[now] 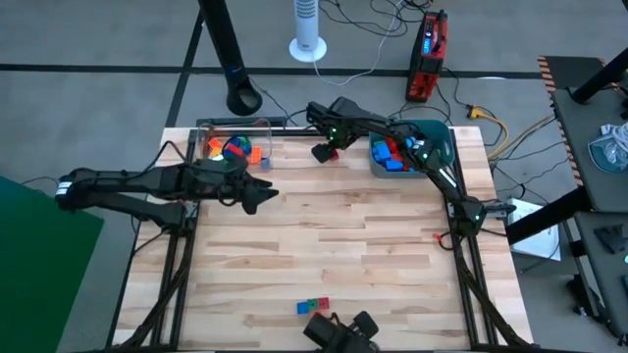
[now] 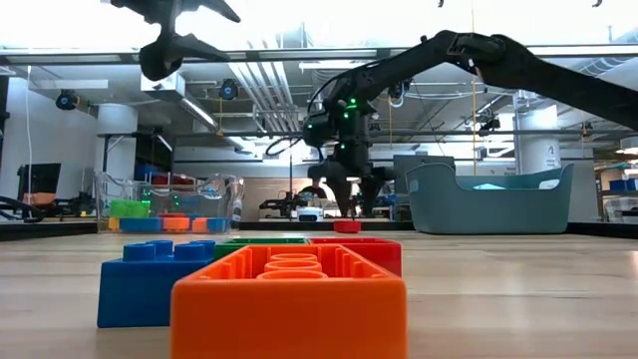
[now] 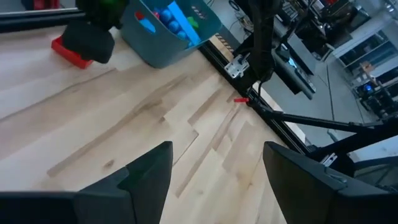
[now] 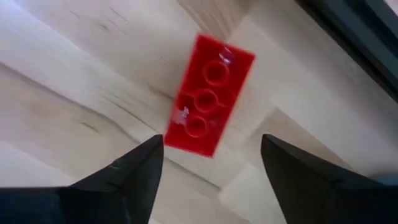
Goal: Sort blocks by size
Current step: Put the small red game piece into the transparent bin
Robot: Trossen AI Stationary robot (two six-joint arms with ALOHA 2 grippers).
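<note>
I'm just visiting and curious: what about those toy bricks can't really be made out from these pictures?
- Teal tub, high view: the right arm crosses it, so its bricks can't be counted.
- Clear box, high view: bricks inside too small to size.
- Low view: the orange brick hides most of those behind it.
- Red brick, right wrist view: blurred and seen from above, so its height is unclear.

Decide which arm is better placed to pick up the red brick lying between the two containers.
Right. The right gripper hangs open directly over the red brick, while the left gripper hovers open farther off.

Both end effectors, left (image 1: 263, 194) and right (image 1: 324, 151), gape apart.
</note>
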